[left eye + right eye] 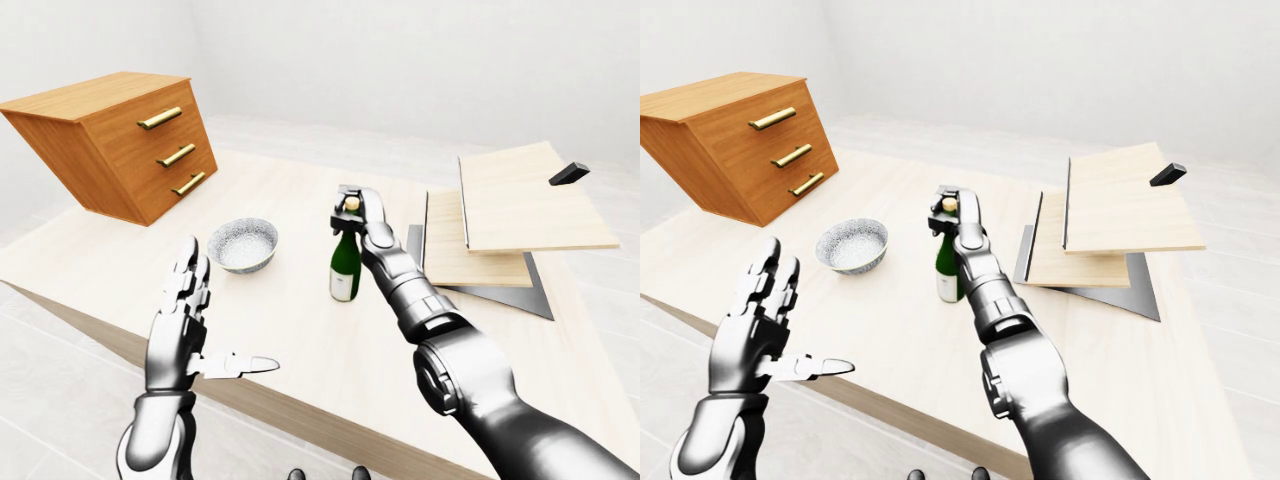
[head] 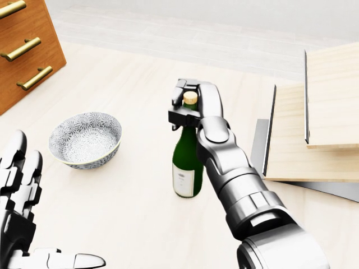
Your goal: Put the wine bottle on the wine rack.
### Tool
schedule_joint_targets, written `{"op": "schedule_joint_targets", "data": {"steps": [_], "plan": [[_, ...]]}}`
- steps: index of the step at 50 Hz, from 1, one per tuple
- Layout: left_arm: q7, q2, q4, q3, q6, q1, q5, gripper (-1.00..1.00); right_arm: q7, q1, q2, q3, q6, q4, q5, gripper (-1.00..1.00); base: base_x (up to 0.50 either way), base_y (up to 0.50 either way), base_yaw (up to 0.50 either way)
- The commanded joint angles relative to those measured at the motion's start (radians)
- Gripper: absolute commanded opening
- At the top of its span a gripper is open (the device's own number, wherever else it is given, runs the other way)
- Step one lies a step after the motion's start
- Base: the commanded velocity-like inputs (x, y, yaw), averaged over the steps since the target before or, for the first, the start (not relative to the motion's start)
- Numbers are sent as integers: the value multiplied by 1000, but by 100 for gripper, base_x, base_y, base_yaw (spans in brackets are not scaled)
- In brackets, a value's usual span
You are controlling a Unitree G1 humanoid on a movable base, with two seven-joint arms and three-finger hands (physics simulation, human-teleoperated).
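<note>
Wine bottle (image 2: 187, 162) stands on the pale wooden table (image 1: 300, 330), about mid-table in the left-eye view; green glass, white label, cork-coloured top; long axis near vertical, neck up, top leaning slightly toward the head view's upper right; base appears to be on the tabletop, can't tell if it's just lifted. Right hand (image 2: 188, 106) closed round the neck just under the cork, fingers (image 2: 178, 115) wrapped on the view's left side, the arm coming in from the lower right; so holding the bottle at the neck. Left hand (image 1: 185, 325) well apart at the left-eye view's lower left, fingers straight and close together, thumb out, holding nothing, hanging over the table's near edge.

Step, as a judgement: grasp is made, lift and carry are not yet done. Next move calls for raising the bottle clear and taking it toward the stepped wooden boards on a grey base (image 1: 500, 225) on the right, presumably the wine rack; likely needs the bottle tipped toward horizontal to lie there; a neck-only grip could let the heavy body swing.

Patterned bowl (image 2: 85, 139) sits left of the bottle, apart; wooden drawer unit (image 1: 120, 140) with brass handles at far left; small dark block (image 1: 568, 173) on the top board.
</note>
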Motion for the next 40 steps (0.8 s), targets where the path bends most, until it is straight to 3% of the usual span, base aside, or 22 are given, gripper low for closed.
{"op": "schedule_joint_targets", "data": {"steps": [1, 14, 21, 40], "plan": [[0, -2, -1, -5, 0, 1, 3, 100, -6, -1, -8, 1, 22, -53, -9, -100, 0, 0, 0], [2, -3, -16, -10, 0, 9, 4, 100, -2, 15, -17, 0, 51, -114, 4, -100, 0, 0, 0], [1, -2, -16, -8, 0, 7, 1, 100, 0, 20, -24, 0, 90, -168, 17, -100, 0, 0, 0], [-3, -5, -14, -1, 0, 10, -9, 100, -10, 61, -79, -26, 90, -460, 99, -100, 0, 0, 0]]}}
